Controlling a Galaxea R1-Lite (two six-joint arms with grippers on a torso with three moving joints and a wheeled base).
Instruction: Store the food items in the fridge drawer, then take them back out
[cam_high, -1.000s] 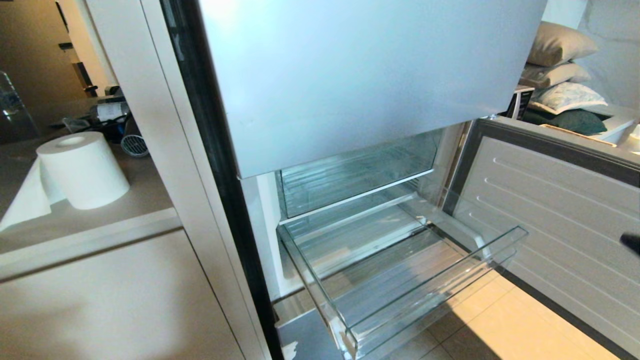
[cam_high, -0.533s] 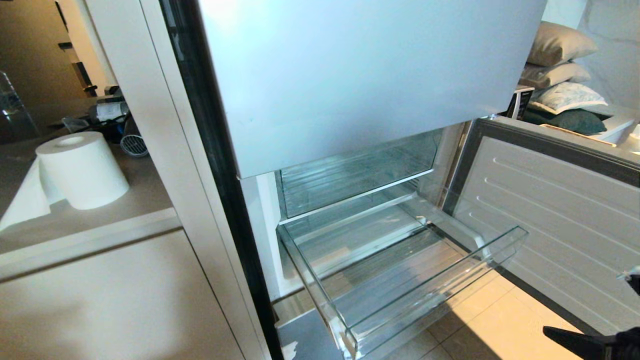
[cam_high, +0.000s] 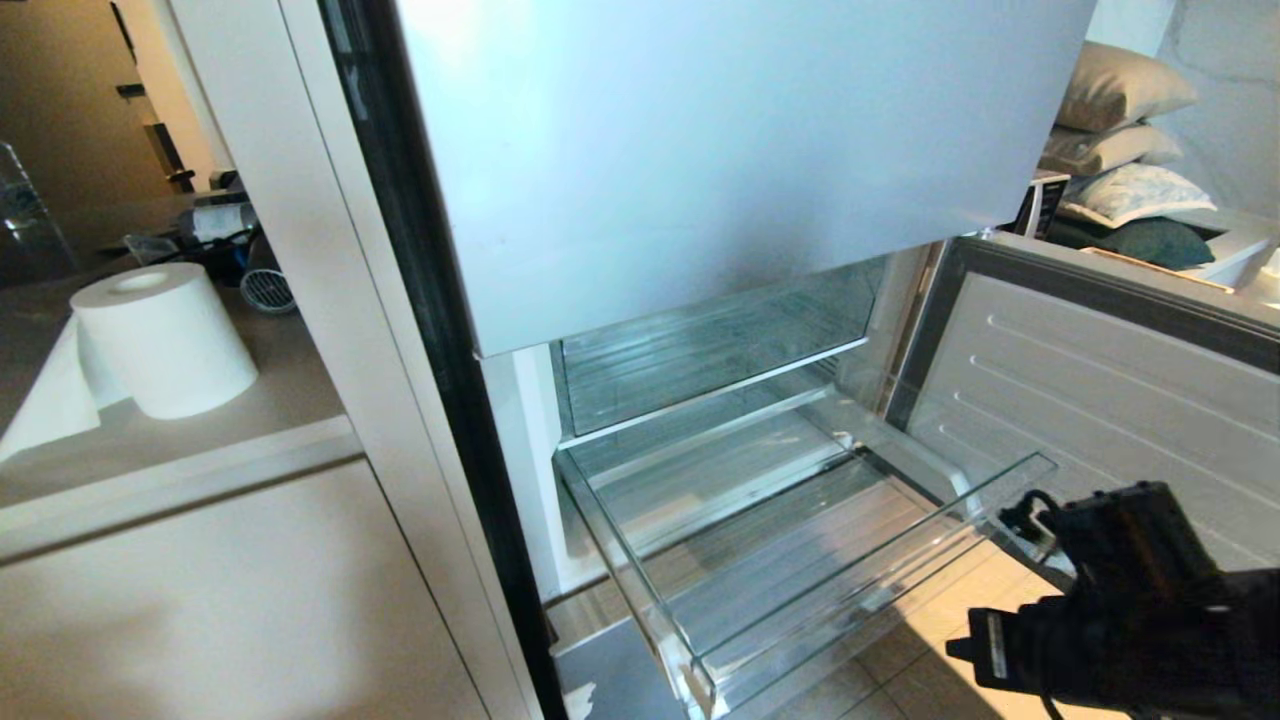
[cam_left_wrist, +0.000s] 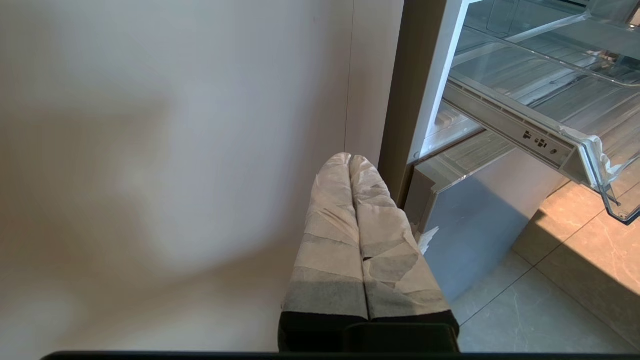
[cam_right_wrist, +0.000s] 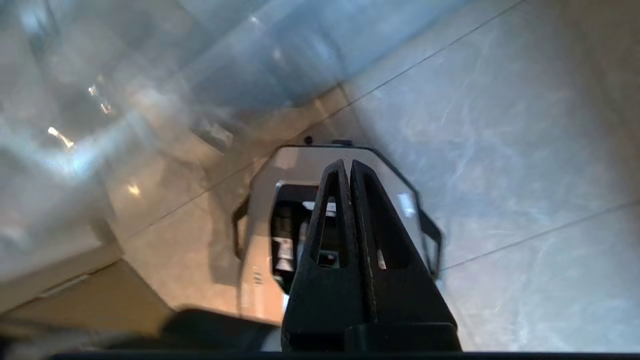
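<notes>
The fridge drawer (cam_high: 870, 590) stands pulled out, clear and ribbed, with nothing inside it; its corner also shows in the left wrist view (cam_left_wrist: 607, 175). The food items are out of view. In the head view my right arm's black wrist (cam_high: 1130, 600) hangs low, just off the drawer's front right corner. Over the floor tiles and my own base, the right gripper (cam_right_wrist: 348, 162) points down, its black fingers shut and holding nothing. My left gripper (cam_left_wrist: 350, 157), wrapped in white tape, is parked shut beside the beige cabinet panel, left of the fridge's foot.
A taller clear bin (cam_high: 700, 350) sits above the drawer under the grey-blue upper door (cam_high: 720, 150). The lower door (cam_high: 1120, 420) stands open on the right. A paper roll (cam_high: 165, 340) rests on the counter at left. Tiled floor (cam_right_wrist: 500, 125) lies below the drawer.
My right arm has come down from the right edge of the head view to beside the drawer's front right corner. The drawer and the left arm have stayed still.
</notes>
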